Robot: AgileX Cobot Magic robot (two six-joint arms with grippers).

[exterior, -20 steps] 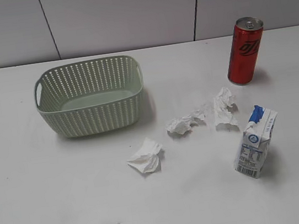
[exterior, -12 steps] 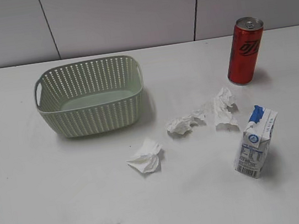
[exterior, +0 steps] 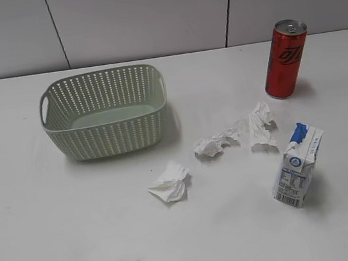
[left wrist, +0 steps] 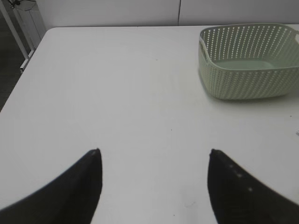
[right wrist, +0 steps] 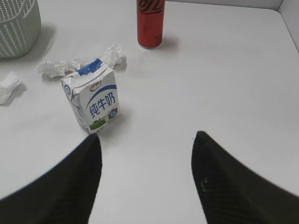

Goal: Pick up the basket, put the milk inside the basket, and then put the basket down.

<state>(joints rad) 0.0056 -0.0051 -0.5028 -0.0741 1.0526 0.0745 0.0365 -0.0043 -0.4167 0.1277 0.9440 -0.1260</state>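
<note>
The pale green basket [exterior: 104,111] stands empty on the white table at the back left; it also shows at the upper right of the left wrist view [left wrist: 247,60]. The milk carton [exterior: 297,165], white with a blue gable top, stands upright at the front right and shows in the right wrist view [right wrist: 92,100]. My left gripper [left wrist: 154,151] is open and empty, well short of the basket and to its left. My right gripper [right wrist: 146,134] is open and empty, just right of and nearer than the milk. Neither gripper shows in the exterior view.
A red soda can [exterior: 286,59] stands at the back right. Three crumpled white tissues lie between basket and milk: one [exterior: 170,183] at the front, one [exterior: 215,143] in the middle, one [exterior: 261,125] near the can. The table's left edge [left wrist: 23,70] shows in the left wrist view.
</note>
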